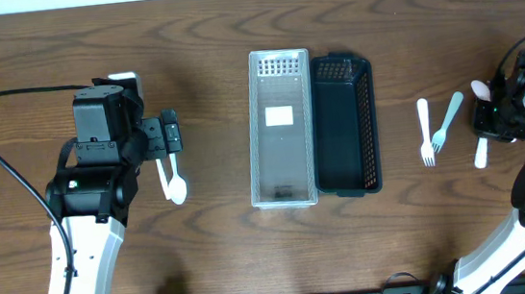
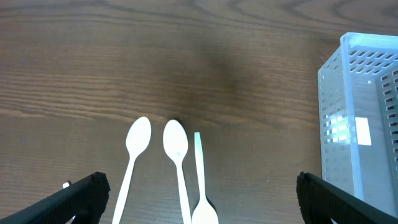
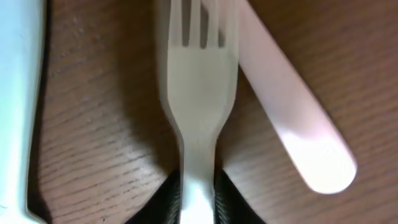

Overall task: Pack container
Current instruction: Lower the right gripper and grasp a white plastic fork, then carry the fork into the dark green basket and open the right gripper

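Observation:
A clear container (image 1: 276,88) and a black basket (image 1: 345,124) stand side by side at the table's middle. My left gripper (image 1: 168,142) is open and empty, hovering over white spoons (image 1: 175,182). In the left wrist view its jaws (image 2: 202,186) straddle two spoons (image 2: 138,140) (image 2: 175,142) and a third utensil (image 2: 199,168) lying the other way round. My right gripper (image 1: 493,115) is shut on a white fork's handle (image 3: 198,93) at table level. A pink spoon (image 3: 292,118) lies beside the fork, touching it.
A white fork (image 1: 425,131) and a light blue fork (image 1: 448,117) lie between the black basket and my right gripper. The clear container's perforated wall (image 2: 364,124) shows at the right of the left wrist view. A pale blue utensil edge (image 3: 18,93) lies left of the held fork.

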Motion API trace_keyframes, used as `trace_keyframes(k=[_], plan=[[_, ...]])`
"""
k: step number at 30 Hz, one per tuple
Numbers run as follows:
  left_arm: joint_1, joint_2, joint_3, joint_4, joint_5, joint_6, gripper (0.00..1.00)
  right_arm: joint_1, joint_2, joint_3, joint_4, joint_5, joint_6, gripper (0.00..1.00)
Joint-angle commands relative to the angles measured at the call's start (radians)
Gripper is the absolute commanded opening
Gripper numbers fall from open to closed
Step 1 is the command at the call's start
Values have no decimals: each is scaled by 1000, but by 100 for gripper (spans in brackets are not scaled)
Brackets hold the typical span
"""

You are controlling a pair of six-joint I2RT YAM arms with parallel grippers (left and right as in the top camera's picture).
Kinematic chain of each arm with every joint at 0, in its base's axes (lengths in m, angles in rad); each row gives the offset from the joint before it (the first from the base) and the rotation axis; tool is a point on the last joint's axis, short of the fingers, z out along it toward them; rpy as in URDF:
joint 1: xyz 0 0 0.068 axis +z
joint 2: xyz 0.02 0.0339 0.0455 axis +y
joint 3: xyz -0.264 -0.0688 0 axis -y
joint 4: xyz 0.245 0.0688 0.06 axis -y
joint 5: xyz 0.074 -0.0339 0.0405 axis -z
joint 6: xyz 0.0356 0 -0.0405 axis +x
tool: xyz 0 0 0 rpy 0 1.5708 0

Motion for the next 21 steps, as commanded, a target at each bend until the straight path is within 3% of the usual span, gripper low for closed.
trace_keyframes(k=[1,6,13,21], plan=[[5,4,20,-3,-20,16,98,-11,21,3,-16,14,67,7],[5,4,20,-3,-19,16,98,-6,-45,22,-19,-34,140,1],[5,4,20,-3,-19,16,98,72,-301,131,-23,-225,140,1],[5,8,20,-3,-19,16,98,381,-503,164,-20,-262,188,1]])
